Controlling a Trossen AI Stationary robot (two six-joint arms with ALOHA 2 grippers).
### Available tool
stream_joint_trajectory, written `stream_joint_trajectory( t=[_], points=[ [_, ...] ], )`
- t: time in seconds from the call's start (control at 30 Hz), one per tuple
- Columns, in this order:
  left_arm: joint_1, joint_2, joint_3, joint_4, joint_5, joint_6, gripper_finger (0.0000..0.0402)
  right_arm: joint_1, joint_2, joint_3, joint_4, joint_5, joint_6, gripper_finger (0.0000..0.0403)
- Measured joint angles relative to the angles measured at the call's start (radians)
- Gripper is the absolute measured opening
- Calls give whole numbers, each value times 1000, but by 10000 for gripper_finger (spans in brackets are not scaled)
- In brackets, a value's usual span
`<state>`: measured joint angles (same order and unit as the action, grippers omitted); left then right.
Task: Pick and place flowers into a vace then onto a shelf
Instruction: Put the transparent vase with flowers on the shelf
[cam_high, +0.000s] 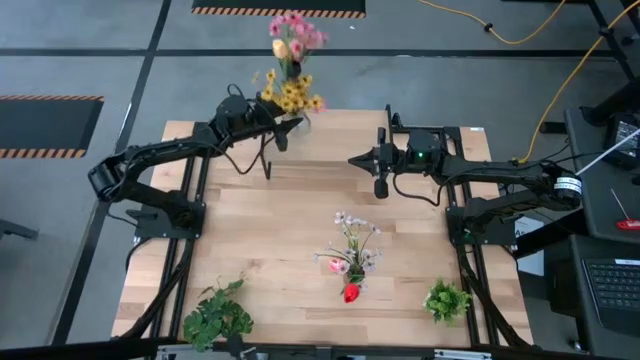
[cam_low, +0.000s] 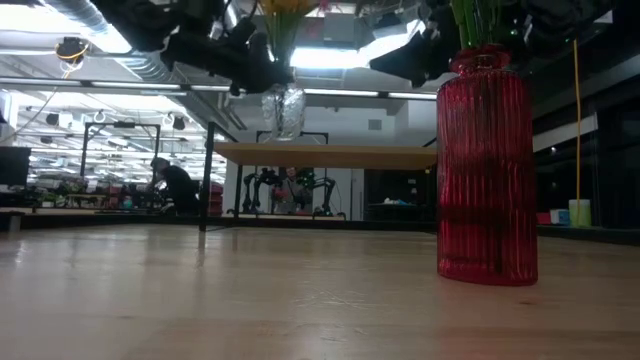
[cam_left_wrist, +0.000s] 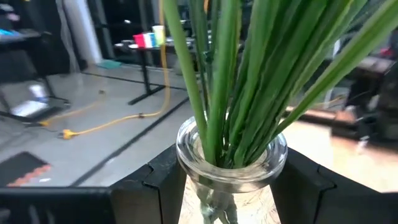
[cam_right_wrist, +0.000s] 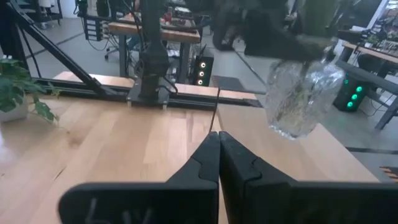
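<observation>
A clear glass vase (cam_low: 285, 108) holds yellow and pink flowers (cam_high: 292, 70), whose green stems (cam_left_wrist: 236, 74) fill its mouth. My left gripper (cam_high: 288, 126) is shut on this vase over the far-left part of the table, above the shelf (cam_low: 330, 155), a light-wood board on thin black legs. A red ribbed vase (cam_low: 487, 170) with more flowers (cam_high: 350, 255) stands on its base near the table's middle. My right gripper (cam_high: 355, 160) is shut and hovers over the right part of the shelf, touching nothing. My left gripper pinches the clear vase by its neck (cam_left_wrist: 230, 177), just under the rim, one finger (cam_left_wrist: 155, 183) on each side. The fingers come in about level from the table's left. The vase is lifted clear above the shelf board and hangs roughly upright, flowers standing above it.
Two bushy green plants stand near the table's near edge, one at the left (cam_high: 218, 315) and one at the right (cam_high: 447, 300). Bare tabletop (cam_high: 270, 230) lies between the shelf and the red vase. People and other equipment show in the room beyond.
</observation>
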<state>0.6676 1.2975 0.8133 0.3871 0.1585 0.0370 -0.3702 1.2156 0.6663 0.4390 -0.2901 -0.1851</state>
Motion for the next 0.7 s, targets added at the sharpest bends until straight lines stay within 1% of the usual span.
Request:
stream_joint_trajectory(
  t=[0.1, 0.27, 0.7],
  points=[
    [19, 40, 70, -47, 71, -26, 183, 0, 0, 0, -1, 0, 1, 3],
    [27, 98, 163, -196, 51, 7, 183, 0, 0, 0, -10, 0, 1, 3],
    [27, 119, 164, -194, 42, 26, 183, 0, 0, 0, -17, 0, -4, 3]
  ],
)
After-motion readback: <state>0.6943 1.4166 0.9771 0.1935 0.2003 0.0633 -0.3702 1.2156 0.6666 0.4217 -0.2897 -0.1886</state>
